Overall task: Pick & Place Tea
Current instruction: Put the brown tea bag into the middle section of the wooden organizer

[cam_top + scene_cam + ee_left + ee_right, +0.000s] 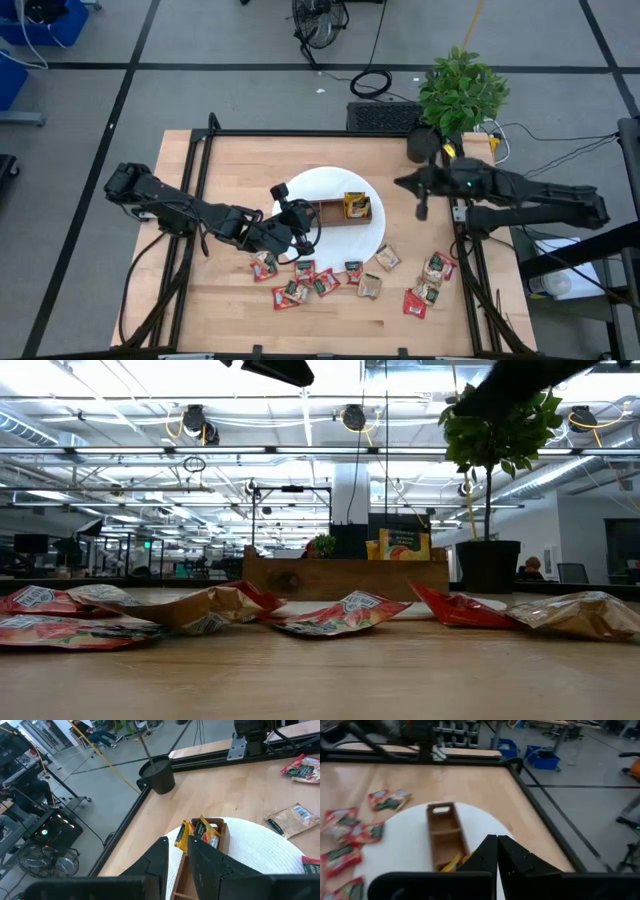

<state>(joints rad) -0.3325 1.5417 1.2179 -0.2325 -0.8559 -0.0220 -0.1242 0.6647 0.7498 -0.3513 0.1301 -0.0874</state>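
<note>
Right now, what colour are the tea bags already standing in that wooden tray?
Yellow, with some orange print. The tea bags in the wooden tray show best in the left wrist view.

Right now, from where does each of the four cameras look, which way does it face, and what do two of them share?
High view: above the table, facing straight down; both arms show, over the white plate.
Low view: at table height, facing level across the tea sachets to the wooden tray.
Left wrist view: on the left arm, facing the tray's yellow sachets; own dark fingers show.
Right wrist view: on the right arm, facing the tray; own fingers show.
Shared: both wrist views see tray and plate.
</note>
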